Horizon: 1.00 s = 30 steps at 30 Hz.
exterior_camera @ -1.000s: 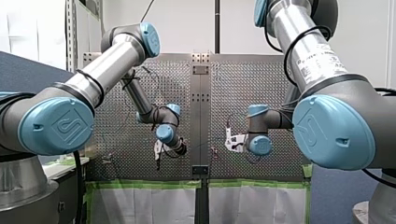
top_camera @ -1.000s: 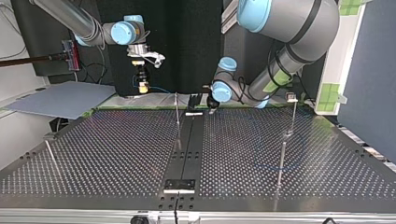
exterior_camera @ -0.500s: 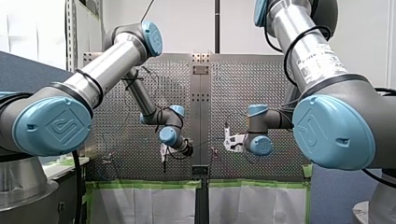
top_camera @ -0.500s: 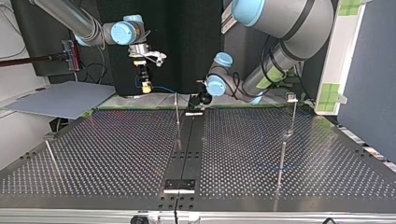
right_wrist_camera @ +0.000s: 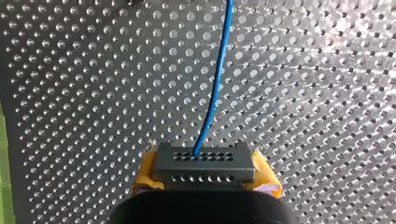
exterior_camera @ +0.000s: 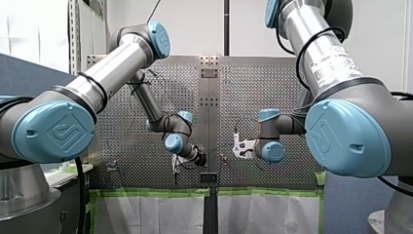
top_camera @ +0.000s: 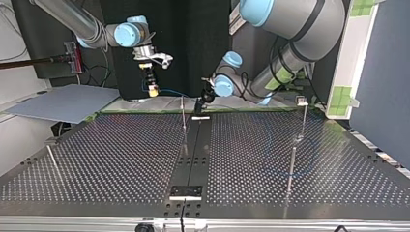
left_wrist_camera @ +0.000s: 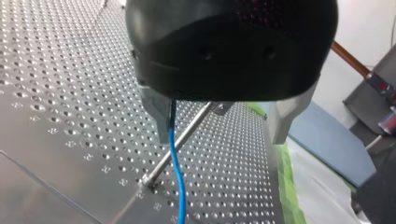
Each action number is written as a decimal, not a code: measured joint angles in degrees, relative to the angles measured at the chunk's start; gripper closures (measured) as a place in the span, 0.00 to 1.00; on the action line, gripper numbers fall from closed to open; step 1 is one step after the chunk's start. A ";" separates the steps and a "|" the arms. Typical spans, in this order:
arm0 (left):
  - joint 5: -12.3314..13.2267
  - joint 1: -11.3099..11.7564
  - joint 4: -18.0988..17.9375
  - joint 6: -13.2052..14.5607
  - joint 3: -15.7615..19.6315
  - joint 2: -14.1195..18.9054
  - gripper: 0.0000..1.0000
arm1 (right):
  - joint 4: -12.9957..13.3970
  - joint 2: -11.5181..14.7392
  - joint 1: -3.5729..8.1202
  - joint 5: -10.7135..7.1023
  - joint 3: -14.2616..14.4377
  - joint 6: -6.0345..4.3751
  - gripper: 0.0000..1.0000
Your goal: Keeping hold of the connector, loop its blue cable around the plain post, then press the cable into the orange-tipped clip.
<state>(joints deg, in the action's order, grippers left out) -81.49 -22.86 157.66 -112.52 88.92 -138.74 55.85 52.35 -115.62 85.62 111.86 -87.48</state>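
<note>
One dark connector (right_wrist_camera: pixel 204 165), rows of small holes in its face, sits clamped between the yellow pads (right_wrist_camera: pixel 146 169) of my right gripper (top_camera: pixel 152 90), held over the perforated table's (top_camera: pixel 121 154) arm-side edge, at top view's left. Blue cable (right_wrist_camera: pixel 215 88) leaves the connector's face and runs out above the table. It passes just beside the inner face of one metal finger (left_wrist_camera: pixel 158 116) of my left gripper (left_wrist_camera: pixel 219 137); those fingers stand wide apart, gripping nothing. Thin metal post (left_wrist_camera: pixel 180 140) shows behind the cable, between them.
</note>
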 joint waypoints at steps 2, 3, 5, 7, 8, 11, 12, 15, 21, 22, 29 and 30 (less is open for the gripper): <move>1.23 0.35 -0.57 -1.03 0.13 -0.01 0.00 | -0.16 0.00 -0.05 -0.25 -0.36 0.02 1.00; 1.80 0.50 -0.73 -1.42 0.16 0.00 0.00 | -0.34 0.00 -0.11 -0.31 -0.51 0.06 1.00; 3.11 0.81 -0.91 -2.08 0.22 0.01 0.00 | -0.90 0.00 -0.23 -0.39 -0.77 0.19 1.00; 3.92 0.97 -0.90 -2.36 0.24 0.02 0.00 | -1.33 0.00 -0.30 -0.42 -0.88 0.30 1.00; 4.26 1.03 -0.84 -2.46 0.24 0.02 0.00 | -1.56 0.00 -0.34 -0.42 -0.92 0.40 1.00; 5.12 1.05 -0.49 -2.47 0.32 0.01 0.00 | -2.03 0.00 -0.51 -0.43 -0.95 0.80 1.00; 5.43 1.07 -0.38 -2.47 0.40 0.02 0.00 | -2.20 0.00 -0.57 -0.42 -0.95 0.90 1.00; 6.71 1.11 -0.24 -2.41 1.03 0.02 0.00 | -2.64 -0.03 -0.77 -0.39 -0.97 1.29 1.00; 8.20 1.01 -0.68 -2.35 2.92 0.02 0.00 | -3.26 -0.01 -1.18 -0.39 -0.98 1.72 1.00; 8.33 0.96 -0.74 -2.33 3.16 0.02 0.00 | -3.32 -0.01 -1.25 -0.38 -0.97 1.76 1.00; 7.13 0.78 -1.98 -2.72 3.76 0.02 0.00 | -3.69 0.02 -1.84 -0.42 -0.98 1.85 1.00; 6.85 0.82 -2.23 -2.86 3.76 0.02 0.00 | -3.70 0.02 -1.91 -0.43 -0.98 1.85 1.00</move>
<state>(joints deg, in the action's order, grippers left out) -74.64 -22.04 155.43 -115.38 92.68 -138.72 52.15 52.37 -117.53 85.19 110.88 -85.63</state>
